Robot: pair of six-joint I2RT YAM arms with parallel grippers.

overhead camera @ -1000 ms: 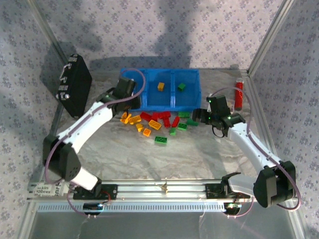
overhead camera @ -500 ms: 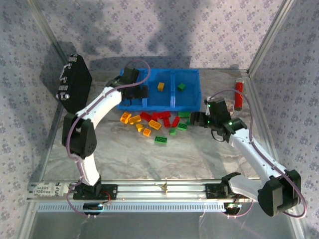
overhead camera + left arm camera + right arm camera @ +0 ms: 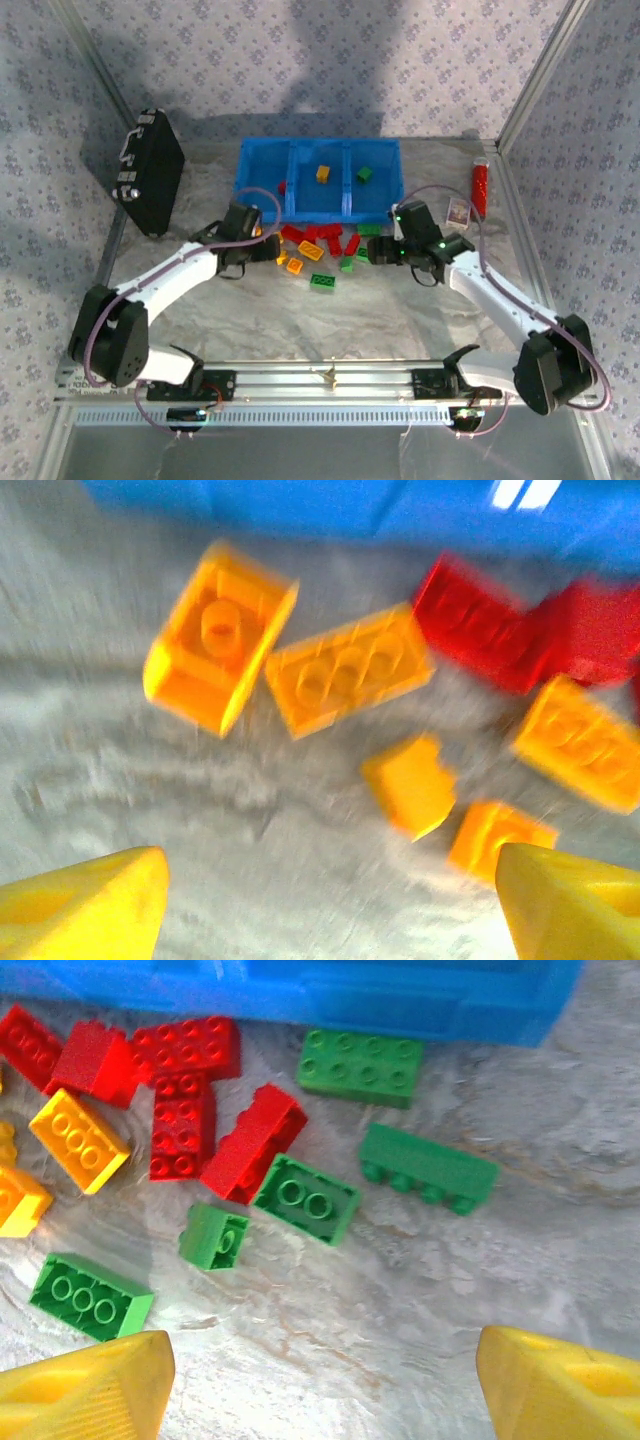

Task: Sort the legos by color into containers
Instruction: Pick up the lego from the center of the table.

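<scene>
Your left arm has come back off the blue tray point(image 3: 258, 172), where it reached over the left compartment half a second ago. 1 red brick point(image 3: 283, 187) now lies uncovered in that compartment, by its right wall. Your right arm has slid a little toward the table's left edge. The left arm now lies low and folded, its forearm running rightward, with the left gripper point(image 3: 264, 248) over the left end of the loose bricks point(image 3: 320, 243). In the blurred left wrist view its jaws stand wide apart above yellow-orange pieces, with nothing between them. The right arm bends in from the right edge, and the right gripper point(image 3: 376, 250) hangs over the pile's right end, jaws likewise spread and empty. The tray sits at the middle of the far edge, with 1 yellow-orange brick point(image 3: 323, 173) in its middle compartment and 1 green brick point(image 3: 365, 174) in its right one. The rest lie on the marbled table point(image 3: 420, 330) just before the tray's near wall. In the right wrist view an 8-stud green brick point(image 3: 360, 1066) lies studs up, long axis along that wall. A long green brick point(image 3: 428, 1168) lies on its side, slightly slanted to the wall. A lone green brick point(image 3: 322, 283) lies nearest the near edge, long axis roughly parallel to it.
</scene>
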